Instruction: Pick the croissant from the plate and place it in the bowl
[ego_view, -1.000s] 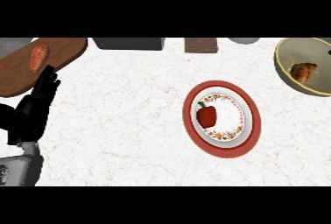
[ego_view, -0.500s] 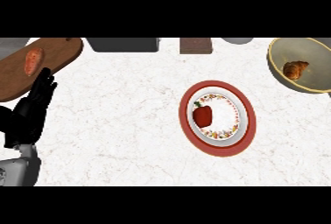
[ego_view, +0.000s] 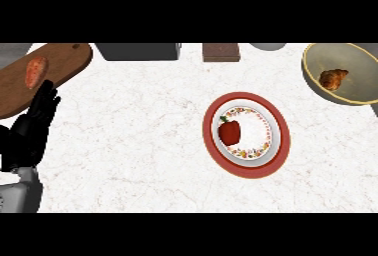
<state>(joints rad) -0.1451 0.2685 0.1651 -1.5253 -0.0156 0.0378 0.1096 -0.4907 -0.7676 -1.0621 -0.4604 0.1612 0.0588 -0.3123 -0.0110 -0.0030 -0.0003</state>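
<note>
A brown croissant (ego_view: 334, 79) lies inside the grey bowl with a yellow rim (ego_view: 314, 75) at the upper right of the head view. Mid-counter stands a red-rimmed plate (ego_view: 251, 169) with a patterned white inner plate, and a red bell pepper (ego_view: 229, 131) rests on its left part. My left hand (ego_view: 33, 127) shows at the left edge, fingers straight and pointing up, holding nothing. No right hand shows anywhere.
A wooden cutting board (ego_view: 44, 75) with an orange-red piece of food (ego_view: 35, 71) lies at the upper left, just above my left hand. Along the far edge stand a dark grey box (ego_view: 139, 51), a brown block (ego_view: 221, 52) and a pale round object (ego_view: 267, 46).
The whole view has shifted slightly leftward, so bowl, plate and board sit a little further left. My left hand keeps its open pose at the left edge.
</note>
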